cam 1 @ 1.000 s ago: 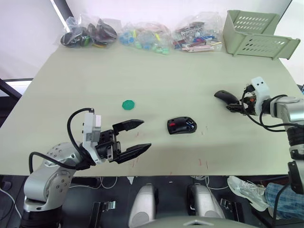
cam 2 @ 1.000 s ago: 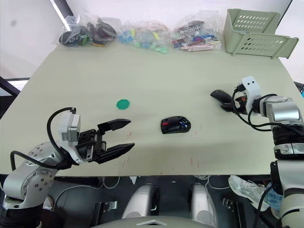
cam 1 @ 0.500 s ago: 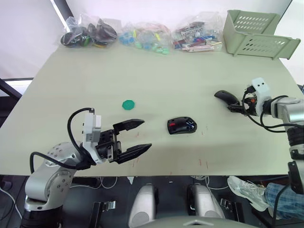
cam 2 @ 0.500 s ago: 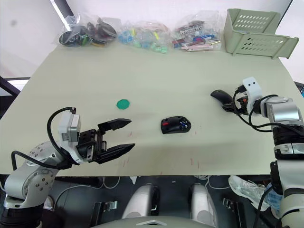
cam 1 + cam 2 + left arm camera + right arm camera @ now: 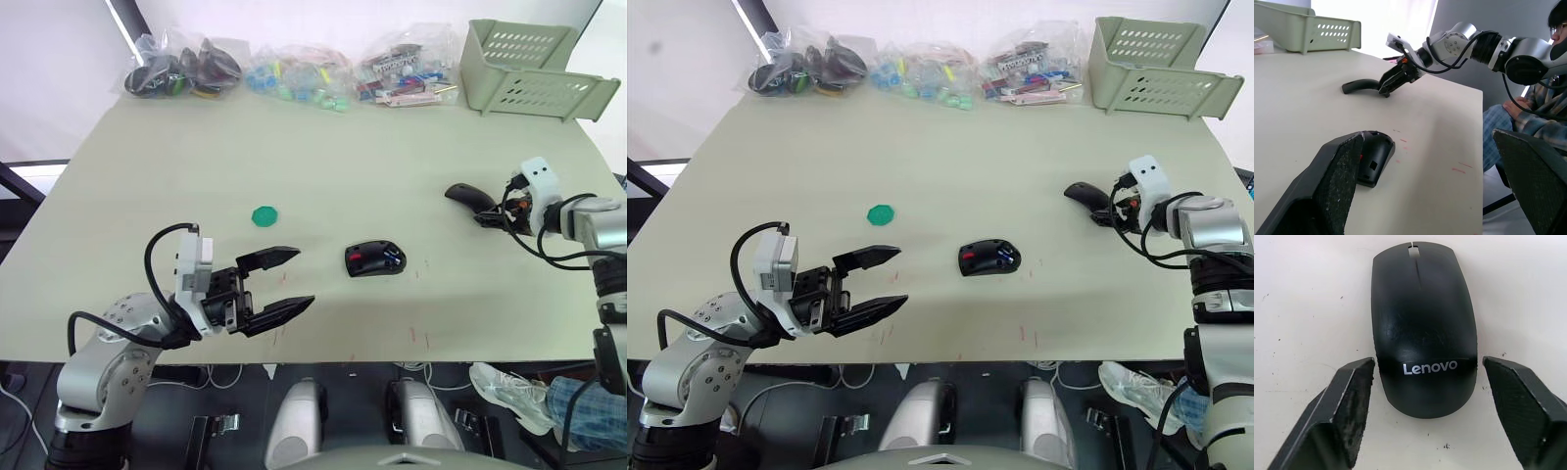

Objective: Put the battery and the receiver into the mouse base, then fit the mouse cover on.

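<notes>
Since the earlier frame the right gripper [image 5: 490, 217] is edging a little farther across the table [image 5: 323, 157] and closing on the mouse cover [image 5: 467, 195], while the left gripper [image 5: 284, 281] is keeping almost the same place near the front edge.

In the left eye view, the left gripper is hovering low over the table with its two black fingers spread wide and nothing between them, pointing toward the mouse base [image 5: 375, 259], which is lying apart from it in the middle of the table. The base is showing a red patch and the battery [image 5: 393, 260], a small blue piece, sitting in its open compartment. A green disc [image 5: 265, 215] is lying beyond the left gripper. The mouse cover is resting on the table to the right, with the right gripper's tips gripping its near end. Bags of small parts [image 5: 294, 73] and a pale green basket [image 5: 534, 73] are sitting along the far edge.

In the left wrist view, the wide-spread fingers [image 5: 1327, 186] are framing the mouse base [image 5: 1373, 156]; farther off, the right gripper [image 5: 1388, 87] is reaching down to the mouse cover [image 5: 1360, 86]. A seated person [image 5: 1528, 112] is showing at the table's side.

In the right wrist view, the mouse cover [image 5: 1422, 328], marked Lenovo, is lying dome-up on the table, and the right fingers [image 5: 1342, 406] are partly closed, gripping its near end by the sides.
</notes>
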You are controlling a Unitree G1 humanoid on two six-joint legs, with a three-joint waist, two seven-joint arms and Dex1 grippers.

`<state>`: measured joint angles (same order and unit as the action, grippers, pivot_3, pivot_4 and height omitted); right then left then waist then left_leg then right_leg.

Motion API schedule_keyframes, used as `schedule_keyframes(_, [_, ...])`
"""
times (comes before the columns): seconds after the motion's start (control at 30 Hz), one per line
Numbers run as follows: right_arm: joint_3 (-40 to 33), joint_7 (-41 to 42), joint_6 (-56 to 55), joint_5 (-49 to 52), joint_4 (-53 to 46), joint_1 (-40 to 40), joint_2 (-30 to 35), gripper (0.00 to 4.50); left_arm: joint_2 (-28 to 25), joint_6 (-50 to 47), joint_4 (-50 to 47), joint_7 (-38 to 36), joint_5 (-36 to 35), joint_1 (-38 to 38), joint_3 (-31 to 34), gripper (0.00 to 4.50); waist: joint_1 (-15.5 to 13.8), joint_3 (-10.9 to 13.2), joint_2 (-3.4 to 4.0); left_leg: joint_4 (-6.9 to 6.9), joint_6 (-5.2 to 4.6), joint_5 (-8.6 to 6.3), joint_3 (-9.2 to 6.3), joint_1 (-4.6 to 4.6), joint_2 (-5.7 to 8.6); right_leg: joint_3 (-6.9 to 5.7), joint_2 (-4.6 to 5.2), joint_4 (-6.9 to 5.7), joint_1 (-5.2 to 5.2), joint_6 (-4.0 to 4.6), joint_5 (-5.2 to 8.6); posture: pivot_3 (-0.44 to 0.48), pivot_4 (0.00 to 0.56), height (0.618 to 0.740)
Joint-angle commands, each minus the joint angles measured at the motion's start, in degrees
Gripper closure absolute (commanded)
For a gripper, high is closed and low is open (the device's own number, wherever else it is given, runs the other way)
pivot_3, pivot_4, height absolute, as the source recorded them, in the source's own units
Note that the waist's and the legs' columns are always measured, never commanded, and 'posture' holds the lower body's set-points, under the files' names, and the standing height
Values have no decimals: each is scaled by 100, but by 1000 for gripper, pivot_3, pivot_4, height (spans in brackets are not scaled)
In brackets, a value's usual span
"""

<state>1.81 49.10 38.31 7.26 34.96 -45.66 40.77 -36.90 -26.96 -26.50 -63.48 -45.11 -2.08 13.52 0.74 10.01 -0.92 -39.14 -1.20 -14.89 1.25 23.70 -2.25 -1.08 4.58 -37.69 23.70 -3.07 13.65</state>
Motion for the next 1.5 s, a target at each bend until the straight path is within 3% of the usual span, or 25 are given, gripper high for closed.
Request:
schedule_keyframes(0.03, [-48, 56, -109, -17, -36, -199, 32, 873, -43, 135, -110, 4, -47, -12, 42, 0, 0, 1, 1, 0, 0, 0, 0, 0, 0, 0, 0, 0, 0, 0, 0, 0, 150, 740])
schedule_keyframes(1.0, [-3, 186, -340, -212, 465, -442, -69, 873, -21, 205, -125, 96, -38, -12, -22, 0, 3, 2, 2, 1, 0, 0, 1, 0, 0, 0, 0, 1, 0, 0, 0, 0, 150, 740])
schedule_keyframes(1.1, [1, 207, -365, -240, 508, -461, -73, 1682, -26, 231, -105, 101, -39, -5, -38, 0, 2, 2, 2, 1, 0, 0, 0, 0, 0, 0, 0, 1, 0, 0, 0, 0, 150, 740])
schedule_keyframes(1.5, [-26, 350, -349, -198, 118, -389, -7, 1682, -13, 313, -35, 75, -12, -5, -39, 0, 2, 4, 6, 1, 0, 0, 1, 0, 0, 1, 0, 1, 0, 0, 0, 0, 150, 740])
